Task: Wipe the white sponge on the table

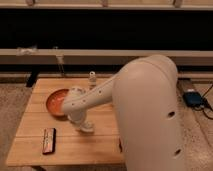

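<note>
claw (84, 126) at table (27, 127) centre, front-right of bowl (55, 100) | bottle (92, 79) behind, back edge | flat device (48, 140) front-left

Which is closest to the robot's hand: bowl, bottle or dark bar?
The orange bowl: its rim lies just beside the gripper, down at the middle of the table. The bottle and dark bar sit farther off.
</note>
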`<act>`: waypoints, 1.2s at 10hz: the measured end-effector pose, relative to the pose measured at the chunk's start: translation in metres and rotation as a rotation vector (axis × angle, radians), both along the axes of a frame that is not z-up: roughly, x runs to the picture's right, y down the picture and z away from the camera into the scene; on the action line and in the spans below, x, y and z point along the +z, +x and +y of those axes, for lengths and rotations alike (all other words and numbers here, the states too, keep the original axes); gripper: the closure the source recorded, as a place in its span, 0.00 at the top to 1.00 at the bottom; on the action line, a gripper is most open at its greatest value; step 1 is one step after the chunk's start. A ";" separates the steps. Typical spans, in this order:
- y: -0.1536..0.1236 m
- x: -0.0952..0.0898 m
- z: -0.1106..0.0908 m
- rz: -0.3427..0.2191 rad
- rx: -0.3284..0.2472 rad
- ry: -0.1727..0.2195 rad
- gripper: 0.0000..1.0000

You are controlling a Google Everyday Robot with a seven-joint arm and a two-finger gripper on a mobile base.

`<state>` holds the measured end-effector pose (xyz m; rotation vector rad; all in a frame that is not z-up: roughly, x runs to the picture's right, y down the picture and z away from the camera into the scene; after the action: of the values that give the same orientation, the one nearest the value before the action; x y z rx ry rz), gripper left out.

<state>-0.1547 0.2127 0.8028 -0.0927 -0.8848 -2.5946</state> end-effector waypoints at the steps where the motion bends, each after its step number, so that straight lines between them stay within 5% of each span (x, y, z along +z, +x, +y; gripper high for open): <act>1: -0.006 -0.005 0.006 -0.019 -0.026 -0.003 0.14; 4: -0.025 -0.031 0.031 -0.100 -0.119 -0.020 0.14; 7: -0.011 -0.040 0.048 -0.138 -0.198 -0.054 0.14; 12: 0.065 -0.022 0.026 -0.053 -0.087 -0.067 0.14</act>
<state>-0.0898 0.2388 0.7809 -0.0826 -1.0075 -2.6587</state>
